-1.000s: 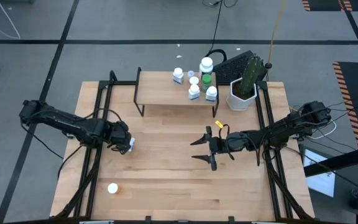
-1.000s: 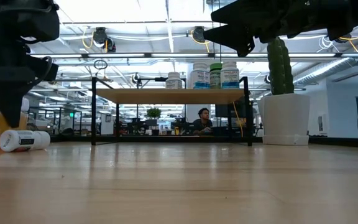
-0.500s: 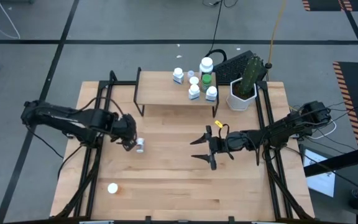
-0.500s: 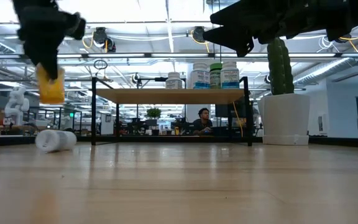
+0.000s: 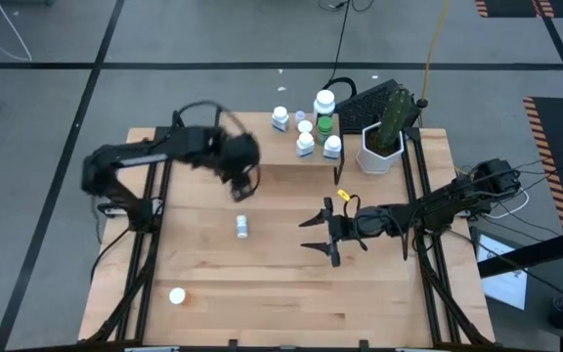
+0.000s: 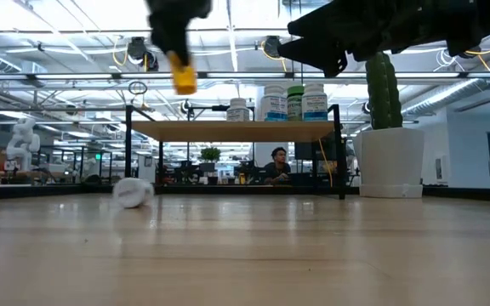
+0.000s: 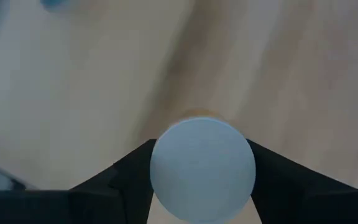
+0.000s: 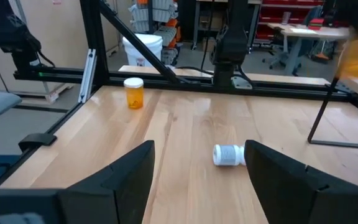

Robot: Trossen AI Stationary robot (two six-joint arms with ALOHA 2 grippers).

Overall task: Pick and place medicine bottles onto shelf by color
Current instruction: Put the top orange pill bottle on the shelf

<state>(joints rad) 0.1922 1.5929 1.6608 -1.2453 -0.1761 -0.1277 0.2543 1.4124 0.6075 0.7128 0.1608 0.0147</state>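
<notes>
- Orange, white-capped medicine bottle (image 6: 182, 76): clenched in the left gripper (image 5: 243, 183), raised beside the light-wood, black-legged shelf (image 5: 257, 150); seven bottles (image 5: 306, 125) stand on the shelf
- White bottle (image 5: 242, 227): lying on the table
- Right gripper (image 5: 319, 232): fingers spread, holding nothing

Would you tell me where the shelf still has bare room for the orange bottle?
The shelf's left stretch, from its left end to the first white bottle, is bare. Its right end is crowded with bottles around the green bottle.
</notes>
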